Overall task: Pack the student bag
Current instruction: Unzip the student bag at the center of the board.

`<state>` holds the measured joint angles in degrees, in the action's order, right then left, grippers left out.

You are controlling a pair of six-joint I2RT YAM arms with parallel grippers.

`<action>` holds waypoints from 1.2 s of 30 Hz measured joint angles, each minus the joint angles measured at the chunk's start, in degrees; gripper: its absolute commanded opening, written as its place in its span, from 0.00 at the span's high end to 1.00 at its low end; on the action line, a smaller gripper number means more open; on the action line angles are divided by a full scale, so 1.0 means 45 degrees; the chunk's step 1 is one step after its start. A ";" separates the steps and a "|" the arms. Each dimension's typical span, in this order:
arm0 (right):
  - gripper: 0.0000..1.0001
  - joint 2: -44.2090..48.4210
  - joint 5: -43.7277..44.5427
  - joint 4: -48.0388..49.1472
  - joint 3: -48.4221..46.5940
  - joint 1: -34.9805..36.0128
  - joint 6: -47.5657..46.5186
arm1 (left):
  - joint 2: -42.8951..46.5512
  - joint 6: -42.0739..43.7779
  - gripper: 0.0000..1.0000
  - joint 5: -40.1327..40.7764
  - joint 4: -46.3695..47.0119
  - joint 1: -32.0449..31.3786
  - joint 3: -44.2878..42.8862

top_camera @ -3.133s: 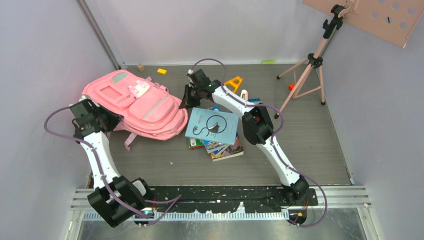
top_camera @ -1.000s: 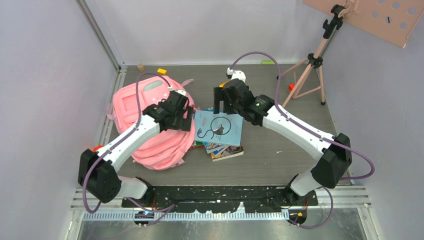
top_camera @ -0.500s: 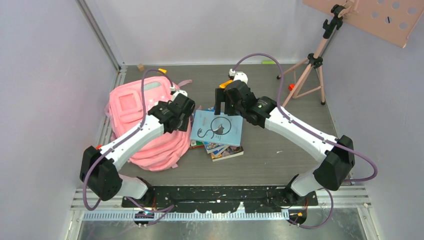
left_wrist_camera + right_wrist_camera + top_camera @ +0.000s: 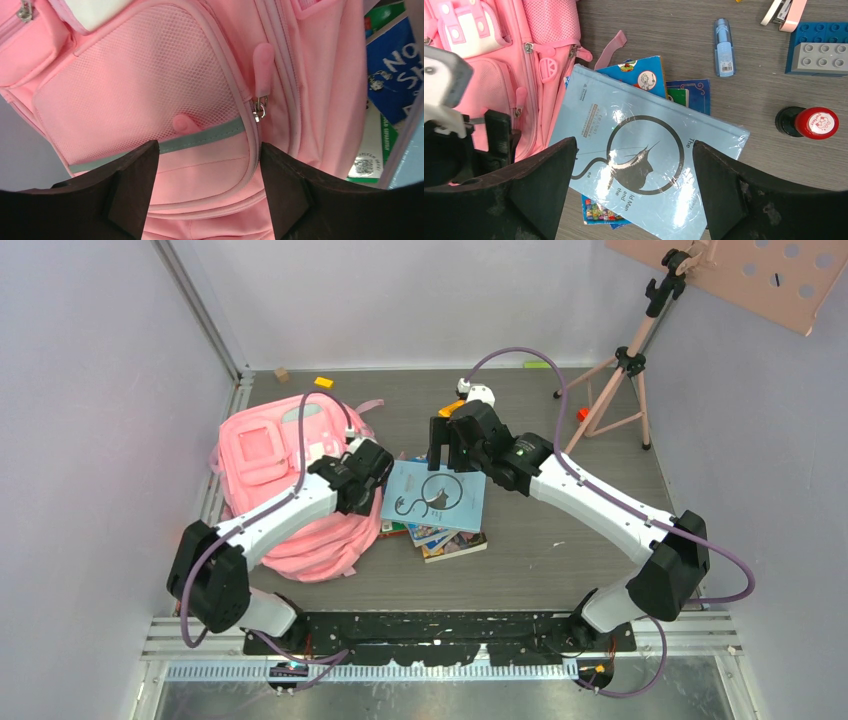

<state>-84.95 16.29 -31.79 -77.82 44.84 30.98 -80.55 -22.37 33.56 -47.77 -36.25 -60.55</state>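
Now the left arm (image 4: 282, 512) is angling up from its base at the near left and arching over the student bag (image 4: 262, 455), with the left claw (image 4: 372, 475) pointing down at the bag's right edge. In the left wrist view, that claw's two dark fingers (image 4: 125, 190) are standing well apart and gripping nothing. They are framing the bag's mesh pocket (image 4: 140, 85), a grey strip (image 4: 200, 141) under it and a metal zipper pull (image 4: 258, 108) just to the right. Over on the other side, the right arm (image 4: 600, 502) is stretching in a long diagonal from the near right toward the middle of the table (image 4: 560, 540). The right claw (image 4: 440, 443) is hovering there, spread wide and empty, over a pale blue book (image 4: 432, 495). That cover is showing a black ring with a fish shape and small print where "ld Man" and "and" are readable; the rest is too small. The left wrist view is catching a darker blue book (image 4: 395, 65) with white letters starting "NO" and "SH", cut off by the frame. A red-capped stamp (image 4: 816, 122) is carrying tiny red lettering I cannot read. The bag is lying at the left of the table, directly beneath the left claw and just left of the right claw, right up against the book pile (image 4: 450, 540).
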 measured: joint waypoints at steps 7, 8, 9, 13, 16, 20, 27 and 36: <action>0.09 0.0000 -0.0044 0.0005 0.0000 0.0000 0.0058 | -0.0884 0.0010 0.68 0.0155 0.0714 0.0078 0.0457; 0.09 0.0000 -0.0044 0.0005 0.0000 0.0000 0.0058 | -0.0918 0.0029 0.80 0.0228 0.0777 0.0073 0.0476; 0.09 0.0000 -0.0044 0.0005 0.0000 0.0000 0.0053 | -0.0933 0.0039 0.88 0.0374 0.0801 0.0083 0.0495; 0.11 0.0000 -0.0131 0.0010 0.0000 0.0000 0.0044 | -0.0418 0.0092 1.00 0.1175 0.0758 0.0117 0.0680; 0.11 0.0000 -0.0442 0.0136 0.0005 0.0000 -0.0121 | 0.0923 0.0452 1.00 0.1379 0.0753 0.0170 0.1035; 0.09 0.0078 -0.1370 0.0782 0.0180 0.0000 -0.0568 | 0.3745 0.1379 1.00 0.1200 0.0670 0.0345 0.1394; 0.10 -0.0039 -0.4473 0.2006 0.0209 0.0005 -0.1719 | 0.6436 0.2584 1.00 0.0835 -0.0107 0.1112 0.1214; 0.20 -0.1855 -0.7378 0.3070 -0.0738 0.0024 -0.1962 | 0.6635 0.3128 1.00 0.0476 -0.0748 0.1569 0.0262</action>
<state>-93.30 -16.91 -17.98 -81.14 44.95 22.15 -50.70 -8.29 35.70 -51.13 -29.19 -59.37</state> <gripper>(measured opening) 0.874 0.080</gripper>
